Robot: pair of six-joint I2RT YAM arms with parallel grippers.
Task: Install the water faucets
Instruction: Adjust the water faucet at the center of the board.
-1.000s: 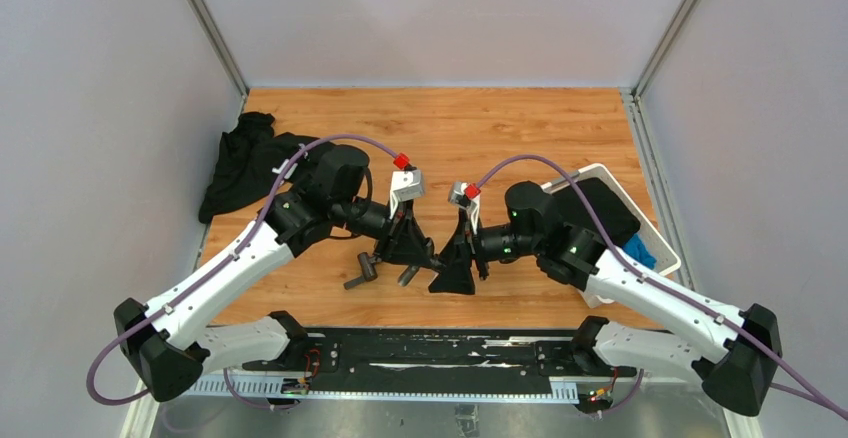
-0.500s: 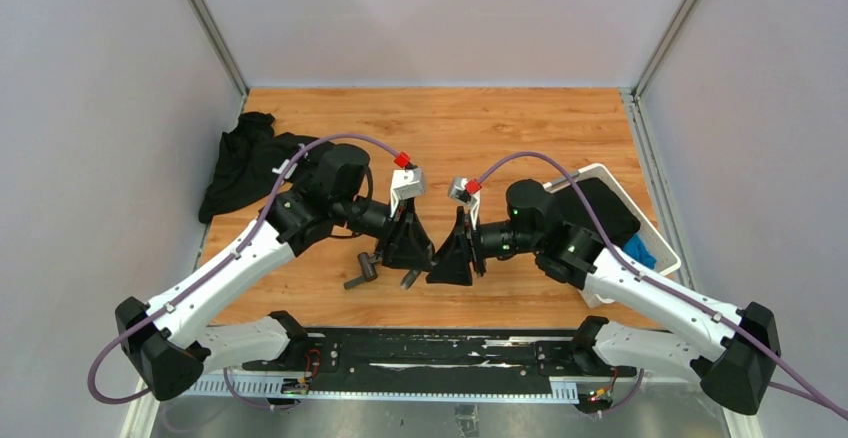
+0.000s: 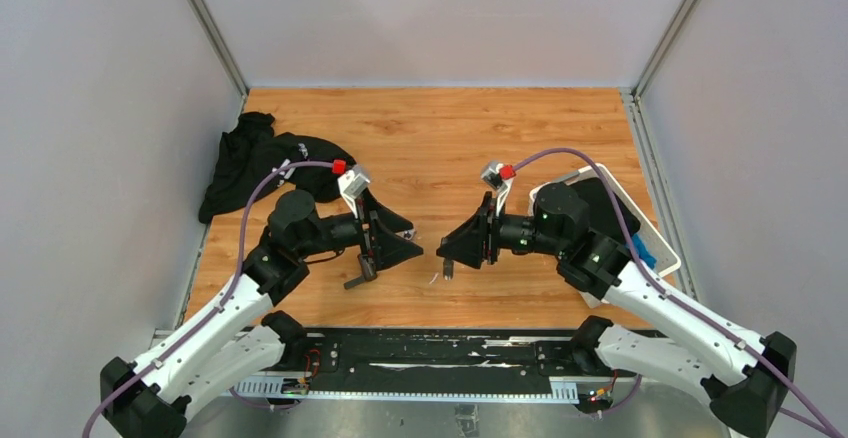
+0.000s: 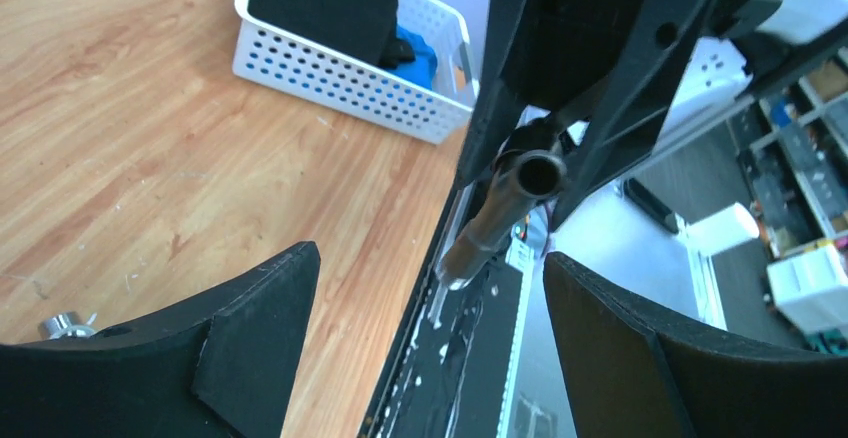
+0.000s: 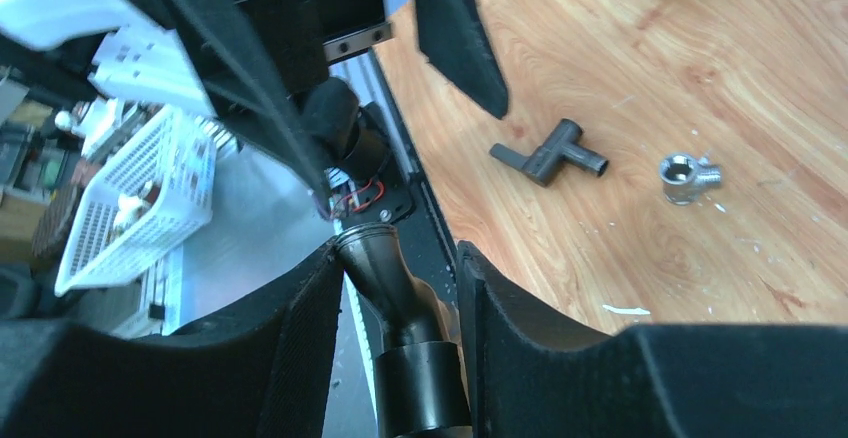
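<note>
table [image 3: 440,148] centre open, faucet tee [image 5: 550,153] near, basket [image 4: 340,76] right

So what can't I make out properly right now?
Right wrist: the lower end of the pipe in the right gripper, cut off by the bottom edge.
Left wrist: the silver fitting, partly behind the left gripper.
Top view: that fitting, too small to find.

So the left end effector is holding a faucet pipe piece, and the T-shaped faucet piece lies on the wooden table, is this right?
Not quite: it is the right end effector that holds the faucet pipe piece, as the right wrist view shows. The left end effector is open and holds nothing. The T-shaped faucet piece does lie on the wooden table.
</note>
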